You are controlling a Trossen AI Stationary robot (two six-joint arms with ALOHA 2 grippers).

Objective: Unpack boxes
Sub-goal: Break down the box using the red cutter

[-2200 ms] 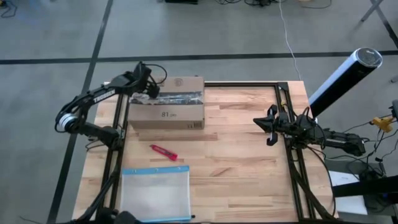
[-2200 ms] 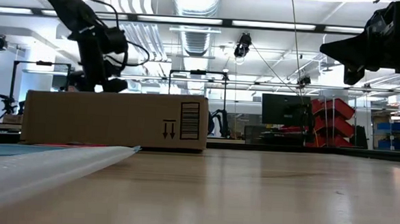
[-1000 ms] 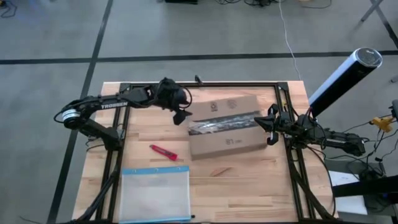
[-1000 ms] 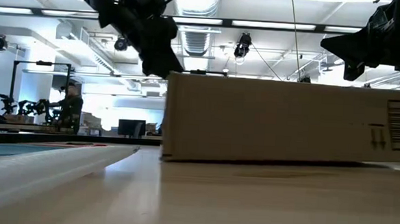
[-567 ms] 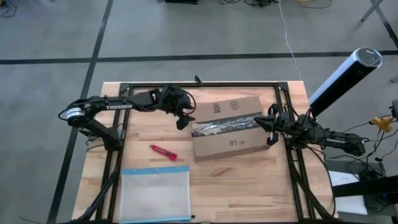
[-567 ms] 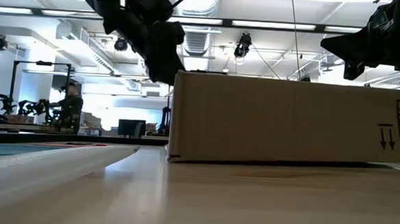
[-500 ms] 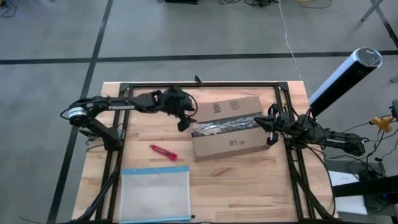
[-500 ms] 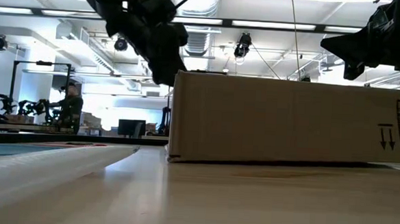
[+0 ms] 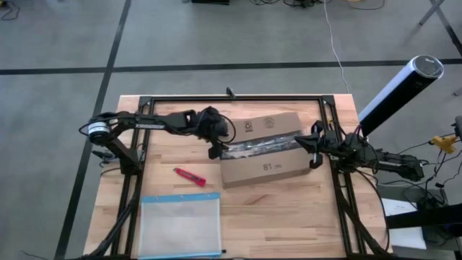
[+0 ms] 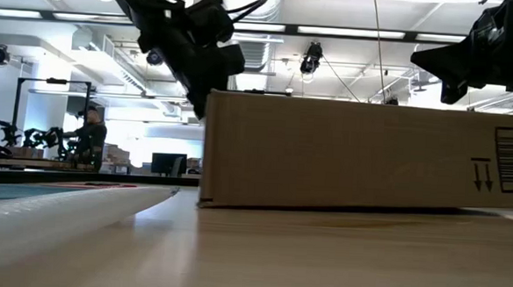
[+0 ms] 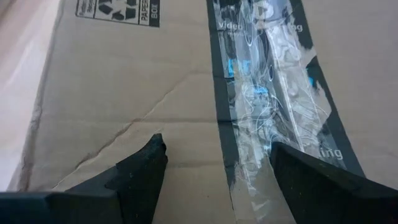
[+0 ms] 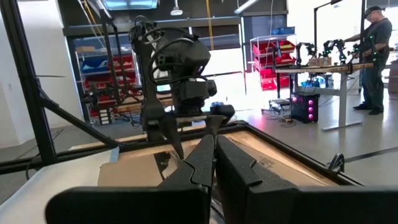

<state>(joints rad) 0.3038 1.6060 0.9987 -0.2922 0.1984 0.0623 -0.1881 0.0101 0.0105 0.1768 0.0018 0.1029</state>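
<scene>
The brown cardboard box [image 9: 263,165] rests on its base at the table's middle right, a crinkled tape strip [image 11: 267,93] along its top. My left gripper [image 11: 216,149] is open, its fingers pointing down at the top of the box [image 11: 124,81] by its left end [image 9: 222,148]. One finger is over bare cardboard, the other over the tape. In the low view this gripper [image 10: 202,97] stands over the box's top left corner. My right gripper [image 12: 214,146] is shut. It hangs by the box's right end [image 9: 309,148], higher than the box top [image 10: 432,60]. My left gripper comes at the box's top face [image 11: 186,155] from above, near the left end, fingers spread across the tape's edge. Whether the fingertips touch the cardboard, I cannot tell.
A small red tool [image 9: 189,175] lies on the wood left of the box. A clear pouch with a blue edge [image 9: 180,224] lies at the near left. A black frame [image 9: 238,97] runs round the table; bare wood lies nearer than the box.
My left gripper has moved a little toward the table's right and near edges, over the box's left end. The box has shifted on the table, first far toward the right edge, then slightly back toward the left. My right gripper has kept still.
</scene>
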